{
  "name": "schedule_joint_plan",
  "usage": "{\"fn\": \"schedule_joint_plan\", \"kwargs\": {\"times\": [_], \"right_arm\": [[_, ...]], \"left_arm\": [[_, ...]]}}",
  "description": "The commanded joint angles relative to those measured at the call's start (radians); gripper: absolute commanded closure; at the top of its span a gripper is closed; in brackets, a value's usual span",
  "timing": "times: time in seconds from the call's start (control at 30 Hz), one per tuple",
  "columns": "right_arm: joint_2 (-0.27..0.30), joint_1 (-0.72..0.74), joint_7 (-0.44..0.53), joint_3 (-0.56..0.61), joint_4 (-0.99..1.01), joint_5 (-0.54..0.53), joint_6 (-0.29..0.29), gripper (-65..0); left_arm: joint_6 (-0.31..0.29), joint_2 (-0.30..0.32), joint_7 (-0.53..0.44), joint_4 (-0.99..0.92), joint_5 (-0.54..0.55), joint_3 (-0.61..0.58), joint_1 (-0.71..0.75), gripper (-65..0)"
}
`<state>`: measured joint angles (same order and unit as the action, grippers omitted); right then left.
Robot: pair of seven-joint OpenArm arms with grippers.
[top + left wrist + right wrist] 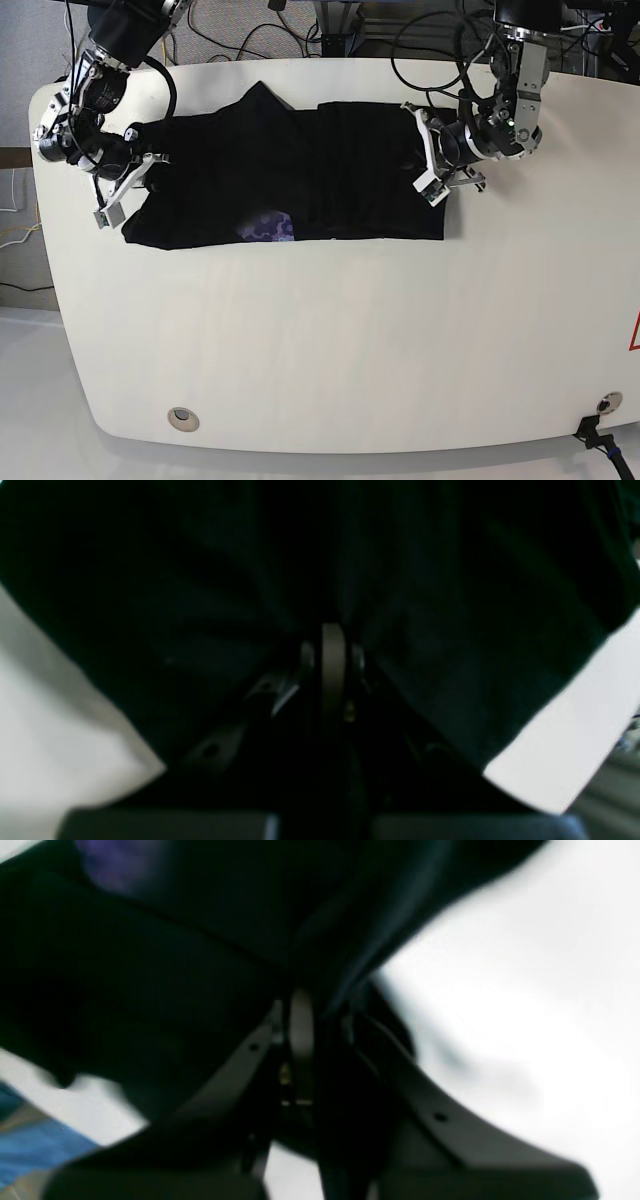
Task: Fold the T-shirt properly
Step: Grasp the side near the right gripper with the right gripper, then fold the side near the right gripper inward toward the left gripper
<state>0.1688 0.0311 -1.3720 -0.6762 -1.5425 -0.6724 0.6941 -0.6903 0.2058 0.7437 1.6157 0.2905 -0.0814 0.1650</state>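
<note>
The T-shirt (300,180) is lying spread across the far half of the white table (330,340), its long axis running from nine o'clock to three o'clock in the base view. A patch of purple print (268,228) is showing along the near hem, at about seven o'clock from the garment's middle.

The right gripper (128,190) is sitting at the nine o'clock end of the cloth. In the right wrist view the right gripper (310,1005) is showing its jaws drawn close together with black fabric (150,990) gathered between them and fanning away toward twelve o'clock and nine o'clock. A blurred purple area (115,860) is appearing at eleven o'clock in that view. Bare table surface (525,1015) is filling the three o'clock side.

The left gripper (432,170) is sitting at the three o'clock end of the garment, over its edge. In the left wrist view the left gripper (332,650) is likewise narrow, with dark cloth (200,580) radiating in folds from the jaw tips toward twelve o'clock, which is consistent with a pinch on the fabric. That view is dark and soft, so the grip appears closed on cloth rather than being plainly confirmed. White table (50,730) is showing at eight o'clock and four o'clock.

Both claws are standing at opposite ends of the garment, well apart. Cables (300,25) are lying beyond the table's far edge at twelve o'clock.
</note>
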Motion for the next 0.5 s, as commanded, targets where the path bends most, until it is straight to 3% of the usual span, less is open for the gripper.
{"fn": "schedule_joint_plan", "kwargs": {"times": [0.0, 0.2, 0.33, 0.47], "right_arm": [[0.015, 0.014, -0.024, -0.009, -0.108, -0.142, 0.004, 0.0], [-0.024, -0.035, -0.024, -0.004, -0.235, -0.301, 0.004, 0.0], [-0.104, -0.076, -0.024, 0.008, -0.284, -0.389, 0.004, 0.0], [-0.168, -0.133, -0.024, 0.117, -0.375, -0.392, 0.004, 0.0]], "left_arm": [[-0.008, -0.022, 0.006, 0.008, 0.009, -0.014, -0.018, 0.0], [-0.008, -0.068, -0.002, -0.076, 0.009, -0.085, -0.035, 0.0], [-0.008, -0.111, -0.002, -0.128, 0.009, -0.085, -0.061, 0.0], [-0.008, -0.159, -0.002, -0.167, 0.009, -0.087, -0.089, 0.0]]}}
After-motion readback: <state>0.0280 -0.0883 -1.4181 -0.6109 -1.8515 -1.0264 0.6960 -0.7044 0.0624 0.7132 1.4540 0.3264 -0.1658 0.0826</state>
